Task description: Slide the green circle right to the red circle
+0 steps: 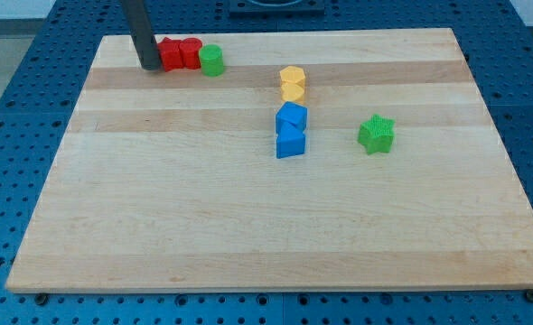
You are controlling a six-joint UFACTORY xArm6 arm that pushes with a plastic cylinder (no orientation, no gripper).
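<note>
**Tip parked left of the red pair, green circle already touching**

My tip [148,66] sits at the view's top left of the desk [248,226], hard against the left side of the red blocks. No claw on this rig, just the rod, so nothing to report as spread or pinching.

Layout in that row, left to right: tip, then two red blocks [180,53] side by side, then the green circle [212,60] touching the right-hand red one.

Judgement: the green circle looks as good as delivered, since the red circle is the right-hand red block. If a correction is still wanted, the tip is on the wrong side; it would have to go round the row to reach the green circle's right and nudge left, without shoving the reds from where it now stands.

Hard to make out:
- Exact shape of the left red block; it reads as angular, the right-hand one as round.
- The rod hides the left edge of the left red block, so true contact is a guess.
- Rod's upper part is cut off at the view's top.

Elsewhere, well apart: two yellow blocks [292,83], two blue blocks [291,130] stacked in a column below them, green star [376,134] to the view's right.
</note>
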